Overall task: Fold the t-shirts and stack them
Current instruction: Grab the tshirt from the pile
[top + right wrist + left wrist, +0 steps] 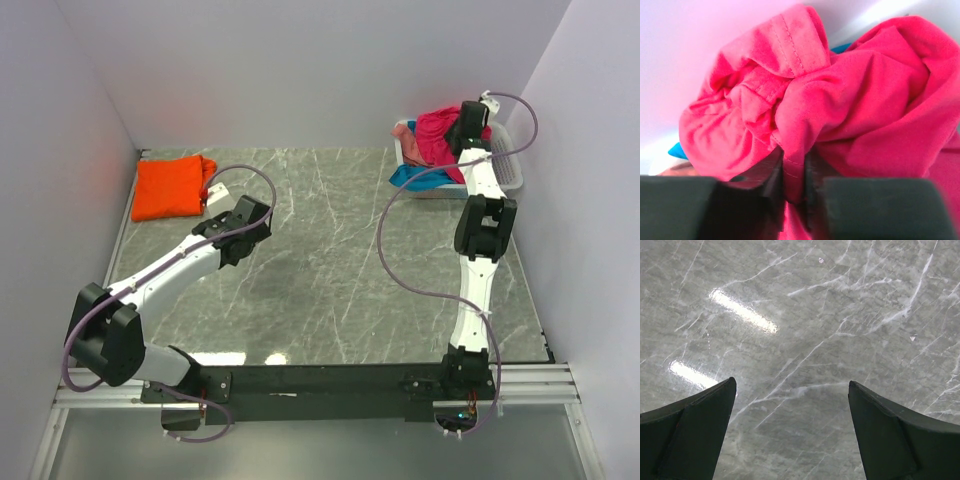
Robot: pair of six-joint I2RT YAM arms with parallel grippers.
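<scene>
Right wrist view: crumpled magenta-pink cloth t-shirt [865, 100], likely soft, light, limp; right hand [794, 172] closed on a bunched hem fold.

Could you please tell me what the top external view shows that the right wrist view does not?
Only the top view: the folded orange t-shirt at far left, the white basket, and the left gripper. Only the right wrist view: the right gripper pinching a fold of cloth. Both: the magenta t-shirt, bunched up.
</scene>
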